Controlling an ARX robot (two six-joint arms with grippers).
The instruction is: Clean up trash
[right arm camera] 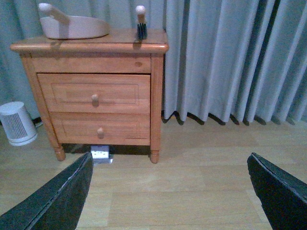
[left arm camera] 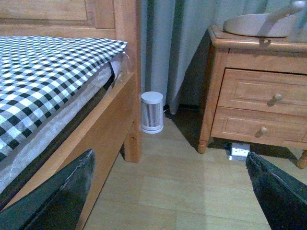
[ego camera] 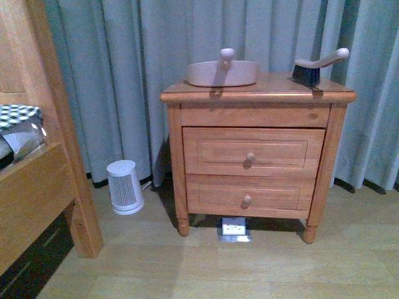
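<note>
Grey-blue curtains [ego camera: 112, 75] back a plank floor; leftmost is a wooden bed with a checked cover [left arm camera: 43, 72], then a small white ribbed heater [ego camera: 124, 187], then an orange-brown two-drawer nightstand [ego camera: 252, 156] bearing a pale pink scoop-shaped dustpan [ego camera: 222, 73] and a dark-bristled hand brush [ego camera: 312, 68], seemingly parked ready for sweeping. No crumpled wad shows clearly; the small whitish thing under the nightstand is a power socket in the floor; both the left gripper [left arm camera: 169, 155] and right gripper [right arm camera: 169, 155] are spread wide and empty.
</note>
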